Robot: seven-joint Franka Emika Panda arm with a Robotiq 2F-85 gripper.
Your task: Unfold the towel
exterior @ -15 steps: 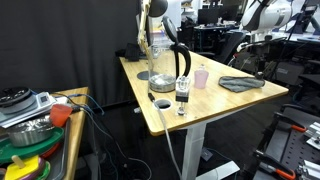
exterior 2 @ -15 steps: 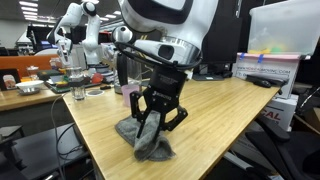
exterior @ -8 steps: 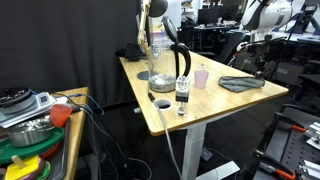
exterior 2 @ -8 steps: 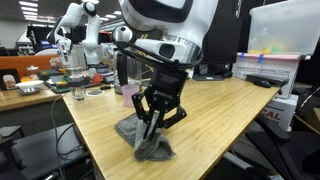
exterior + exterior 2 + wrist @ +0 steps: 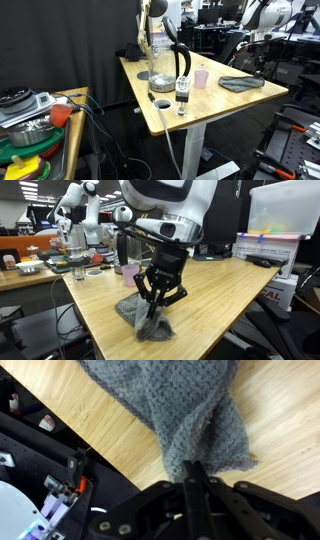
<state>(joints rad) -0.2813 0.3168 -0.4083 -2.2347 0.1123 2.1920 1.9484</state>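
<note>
Closest, at the bottom middle of the wrist view: the gripper (image 5: pixel 195 472), squeezed tight shut, with a corner fold of the towel (image 5: pixel 180 410) pinched between the tips. Above it, filling the top middle of that view: the grey-green soft cloth, rumpled and folded over on itself. Under and around the cloth: the light wood of the table (image 5: pixel 285 420). At the lower left of that view: a dark surface with small bits too blurry to name.

A little farther off, in an exterior view: the gripper (image 5: pixel 152 302) pointing down at the lower middle of the frame, tips buried in the towel (image 5: pixel 148 322). Lying in a lumpy heap near the front edge of the table (image 5: pixel 225 290), partly lifted at the pinched spot. Just behind, in the middle left: a pink cup (image 5: pixel 130 269), apart from the cloth.

Farthest off, seen from across the room in an exterior view: the towel (image 5: pixel 240 83) at the right end of the table (image 5: pixel 200 118). To the left of it: the pink cup (image 5: pixel 201 78), then a clear jug with a dark handle and a small bottle (image 5: pixel 182 97) near the front edge.
</note>
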